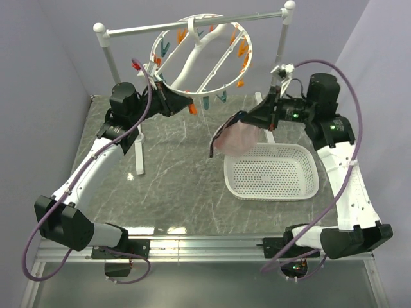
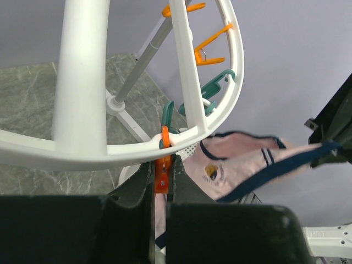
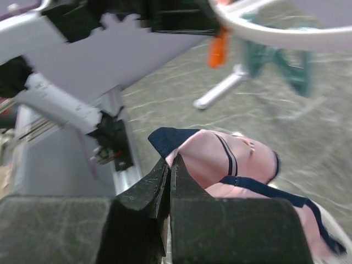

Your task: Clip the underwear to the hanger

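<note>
Left tool (image 1: 182,104) pinches 1 orange clip (image 2: 161,165) on the hanger (image 2: 231,66). Right tool (image 3: 168,165) grips the underwear (image 3: 206,159) by its navy edge, held in the air beside the hanger. Best to feed that edge fully into the clip's jaws before letting go.

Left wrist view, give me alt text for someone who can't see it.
The left tool pinches an orange clip hanging from the white hanger. Pink underwear with navy edging is held up just right of that clip, below the ring. Other clips, teal and orange, a stand pole and a grey marbled table show behind.
</note>
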